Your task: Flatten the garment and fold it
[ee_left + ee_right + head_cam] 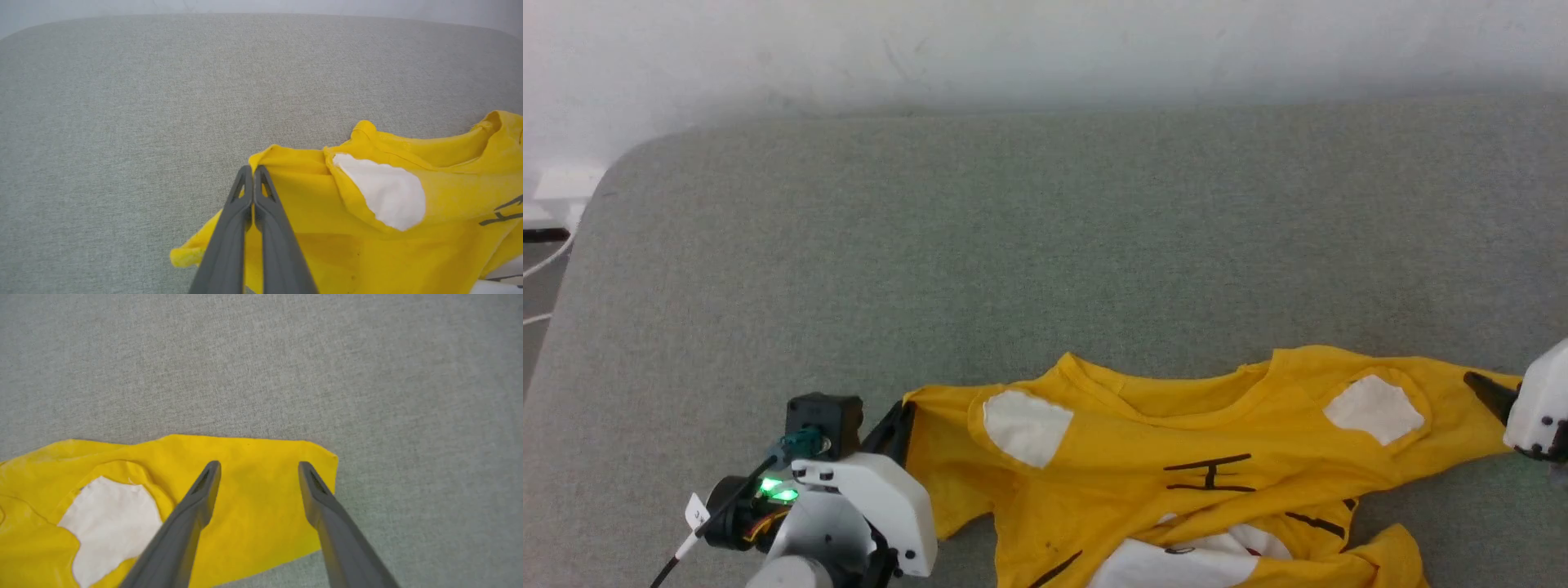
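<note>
Across cushion [1045, 245], one garment [1176, 441], perhaps three white patches [1025, 425] [1374, 408] [1176, 567], two end effectors [253, 171] [259, 469]

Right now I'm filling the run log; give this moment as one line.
stage: flattening | left gripper: shut on garment edge | right gripper: open, over opposite end | garment: crumpled on grey surface

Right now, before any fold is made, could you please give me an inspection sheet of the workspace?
Surface: grey cloth-covered surface, with a rounded far-left corner.
Job's things: yellow garment at the near edge, crumpled, not yet flat, white patches and black stripes facing up.
Clutter: nothing seen.
Grippers: left gripper shut on the garment's sleeve edge; right gripper open over the other sleeve.
Cables: thin cables beyond the surface's left edge.
Surroundings: pale wall behind.
</note>
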Tool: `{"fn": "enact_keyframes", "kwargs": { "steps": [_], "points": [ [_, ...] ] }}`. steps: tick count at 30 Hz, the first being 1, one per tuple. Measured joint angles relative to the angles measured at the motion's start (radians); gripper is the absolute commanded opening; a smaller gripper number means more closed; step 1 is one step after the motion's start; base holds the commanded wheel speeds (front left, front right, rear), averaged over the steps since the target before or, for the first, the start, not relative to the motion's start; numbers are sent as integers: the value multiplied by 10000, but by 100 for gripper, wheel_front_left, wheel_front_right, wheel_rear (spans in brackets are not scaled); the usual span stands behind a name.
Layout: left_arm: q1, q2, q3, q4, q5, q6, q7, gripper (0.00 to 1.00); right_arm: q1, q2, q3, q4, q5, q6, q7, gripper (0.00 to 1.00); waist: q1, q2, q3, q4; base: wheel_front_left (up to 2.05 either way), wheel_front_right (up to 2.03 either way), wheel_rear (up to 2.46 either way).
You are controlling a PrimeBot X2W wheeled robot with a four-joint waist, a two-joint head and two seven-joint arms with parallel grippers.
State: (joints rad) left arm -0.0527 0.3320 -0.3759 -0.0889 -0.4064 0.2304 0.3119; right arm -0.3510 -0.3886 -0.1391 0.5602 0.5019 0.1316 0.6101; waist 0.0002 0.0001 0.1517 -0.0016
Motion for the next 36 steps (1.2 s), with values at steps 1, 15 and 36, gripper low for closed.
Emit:
{"fn": "enact_keyframes", "kwargs": {
  "steps": [1, 15, 36],
  "points": [
    [-72, 2, -12, -50, 31, -6, -31, 0, -254, -69, 98, 176, -17, 0, 73, 100, 0, 0, 116, 34, 0, 0, 0],
    [-443, -81, -121, -27, 102, -54, -148, 0, -1992, -577, 391, 1910, 4, -4, 2963, 0, -3, 0, 1103, 499, 0, 0, 0],
    [-4487, 825, 947, 2838, -81, -1116, -993, 0, -2792, -546, 765, -729, -1062, 15, -75, 0, -3, 0, -946, -32, 0, 0, 0]
  ]
}}
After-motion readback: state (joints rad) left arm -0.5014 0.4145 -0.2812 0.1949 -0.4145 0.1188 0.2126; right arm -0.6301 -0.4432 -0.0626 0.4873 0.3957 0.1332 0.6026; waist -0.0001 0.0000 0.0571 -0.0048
